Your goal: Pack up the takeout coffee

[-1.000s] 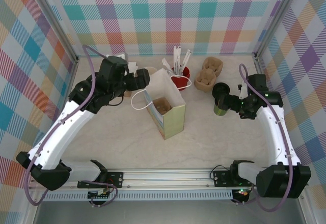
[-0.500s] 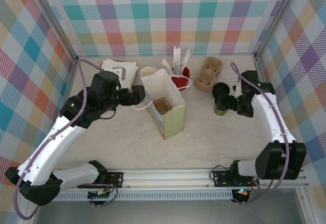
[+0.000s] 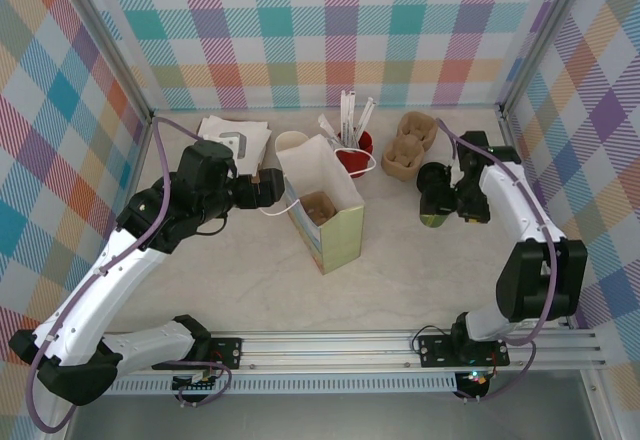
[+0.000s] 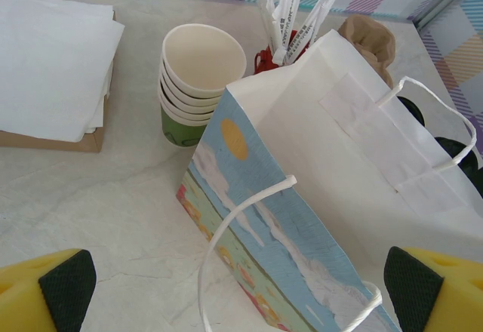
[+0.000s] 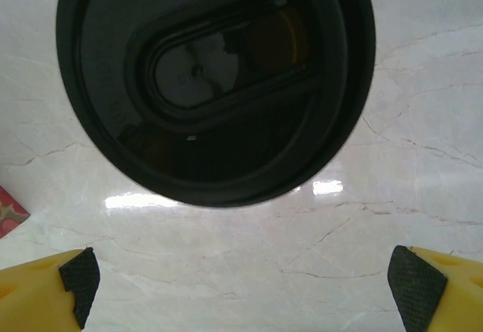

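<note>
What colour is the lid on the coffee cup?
The lid is black; the right wrist view shows it best.

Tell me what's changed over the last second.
The left gripper pulled back toward its base and is open at the bag handle. The right gripper swung in close to the coffee, open, holding nothing. The coffee, bag and cups stayed put.

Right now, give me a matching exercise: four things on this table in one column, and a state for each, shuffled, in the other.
Things:
1 takeout coffee
2 paper bag
3 stack of paper cups
4 red cup

States:
A holds white stirrers
B lidless, nested
C black lid on
D standing open

Pairs: 1-C, 2-D, 3-B, 4-A
</note>
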Tool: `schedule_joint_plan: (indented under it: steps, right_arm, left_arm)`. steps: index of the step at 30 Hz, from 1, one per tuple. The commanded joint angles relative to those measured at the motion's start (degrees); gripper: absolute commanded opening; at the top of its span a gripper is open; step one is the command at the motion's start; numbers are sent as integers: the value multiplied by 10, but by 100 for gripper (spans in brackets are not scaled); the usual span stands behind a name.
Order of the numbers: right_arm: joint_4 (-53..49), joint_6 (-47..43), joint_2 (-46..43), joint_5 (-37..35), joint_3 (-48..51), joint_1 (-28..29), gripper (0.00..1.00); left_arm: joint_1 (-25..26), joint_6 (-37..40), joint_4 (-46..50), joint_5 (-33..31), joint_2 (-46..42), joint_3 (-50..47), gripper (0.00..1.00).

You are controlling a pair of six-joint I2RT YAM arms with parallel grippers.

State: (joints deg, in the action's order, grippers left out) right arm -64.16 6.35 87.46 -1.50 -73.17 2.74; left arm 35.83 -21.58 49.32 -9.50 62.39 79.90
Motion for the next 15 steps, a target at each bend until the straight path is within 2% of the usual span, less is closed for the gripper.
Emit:
schedule_joint_plan:
  steps: [1, 15]
  right_arm:
    - [-5, -13, 21, -7, -27, 6, 100]
    - [-15, -29, 117, -18, -88, 15, 100]
  left_arm:
    - [-3, 7, -1, -6, -10, -5, 100]
    - [-3, 8, 5, -7, -13, 0, 100]
